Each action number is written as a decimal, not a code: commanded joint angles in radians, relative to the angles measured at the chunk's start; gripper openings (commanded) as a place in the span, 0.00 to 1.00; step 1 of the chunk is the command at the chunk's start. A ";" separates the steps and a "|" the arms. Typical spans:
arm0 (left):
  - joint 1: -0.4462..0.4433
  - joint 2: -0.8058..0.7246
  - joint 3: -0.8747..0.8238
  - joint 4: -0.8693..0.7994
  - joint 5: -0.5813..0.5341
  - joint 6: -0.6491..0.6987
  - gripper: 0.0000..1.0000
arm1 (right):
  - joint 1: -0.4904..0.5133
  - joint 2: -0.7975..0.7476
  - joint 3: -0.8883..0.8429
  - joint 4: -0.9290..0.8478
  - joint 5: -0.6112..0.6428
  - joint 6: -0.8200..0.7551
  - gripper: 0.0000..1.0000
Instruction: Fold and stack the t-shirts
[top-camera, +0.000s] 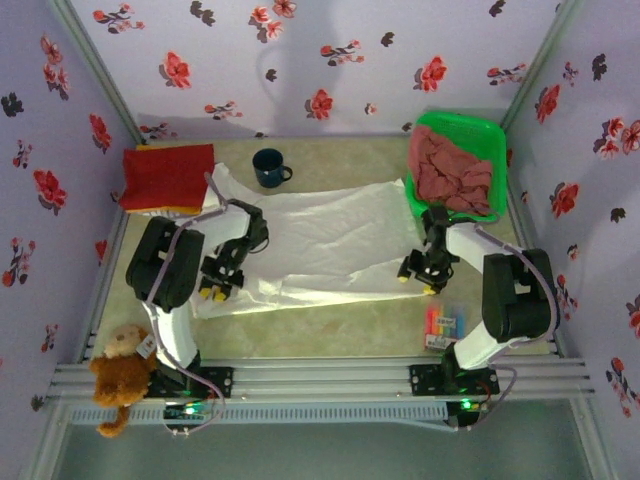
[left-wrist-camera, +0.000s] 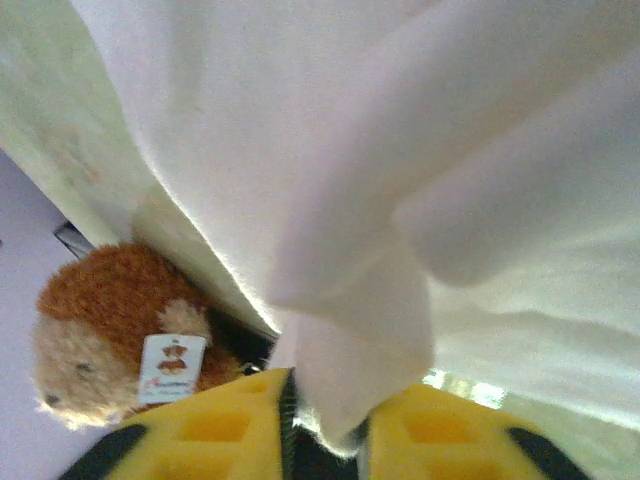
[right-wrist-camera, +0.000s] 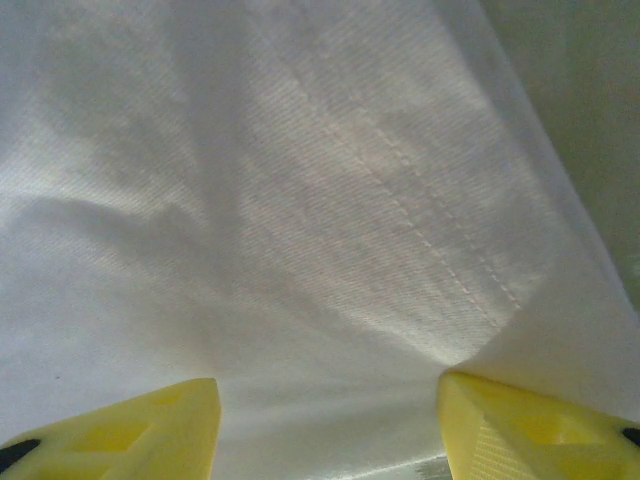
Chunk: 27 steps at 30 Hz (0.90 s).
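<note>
Clenching a bunched fold of cloth, the left pincer (left-wrist-camera: 325, 430) grasps the white t-shirt (top-camera: 330, 235) at its near left corner. The right pincer (right-wrist-camera: 330, 420) stands released — jaws wide over the shirt's right edge, cloth flat beneath them, nothing held. Outward from both, the shirt lies spread on the table (top-camera: 330, 330), its long axis running left to right between the arms, so each arm is nearest its own end. Any fold away from the bases probably needs the right side gripped too — otherwise the cloth would likely skew.
</note>
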 joint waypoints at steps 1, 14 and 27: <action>0.032 -0.004 0.012 -0.038 -0.036 0.075 0.14 | -0.022 0.021 -0.010 -0.026 0.013 -0.040 0.61; 0.164 -0.065 -0.028 -0.026 0.026 0.101 0.08 | -0.110 0.056 0.051 -0.052 0.019 -0.108 0.61; 0.163 -0.281 -0.089 0.081 0.205 -0.127 0.51 | -0.111 0.021 0.045 -0.036 -0.054 -0.109 0.60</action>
